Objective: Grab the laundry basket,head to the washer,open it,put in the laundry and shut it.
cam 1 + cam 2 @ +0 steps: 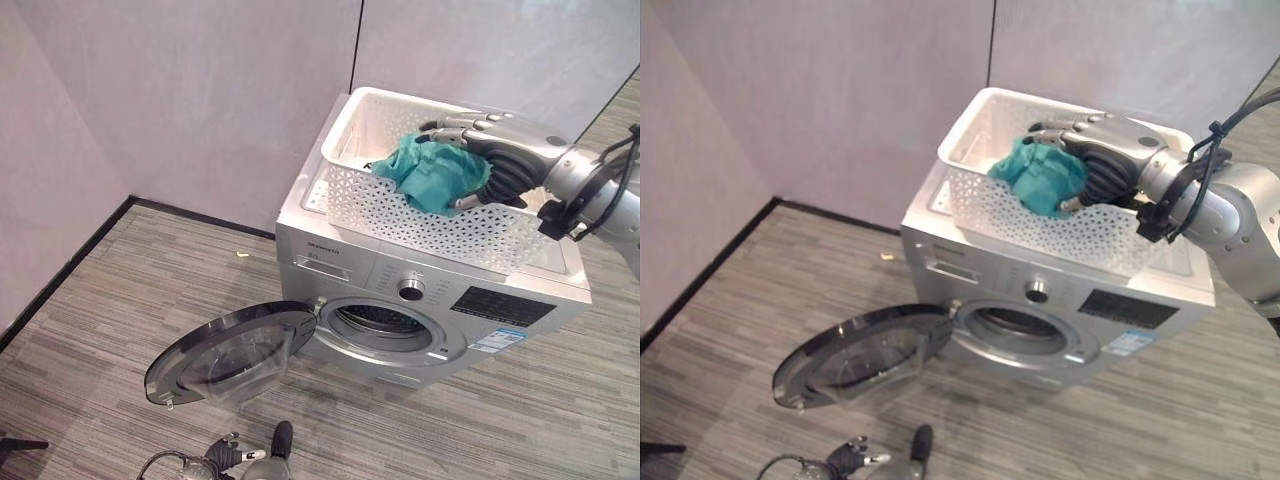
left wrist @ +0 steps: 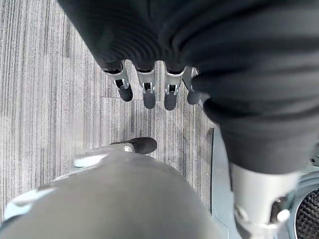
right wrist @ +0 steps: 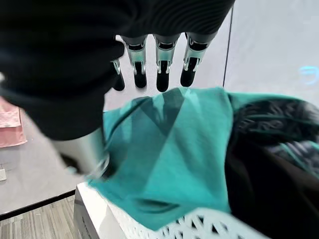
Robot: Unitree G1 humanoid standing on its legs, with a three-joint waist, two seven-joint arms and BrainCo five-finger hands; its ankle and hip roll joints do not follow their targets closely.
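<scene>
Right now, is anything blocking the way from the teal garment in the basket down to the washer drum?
Nothing visible blocks it. The washer door hangs fully open, swung aside, and the drum opening looks clear. The right hand is closing on the teal garment in the white basket atop the washer.

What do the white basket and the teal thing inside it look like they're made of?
The basket looks like rigid white plastic: its walls are moulded with a regular perforated lattice. The teal laundry looks like soft matte fabric, since it folds and bunches under the right hand.
</scene>
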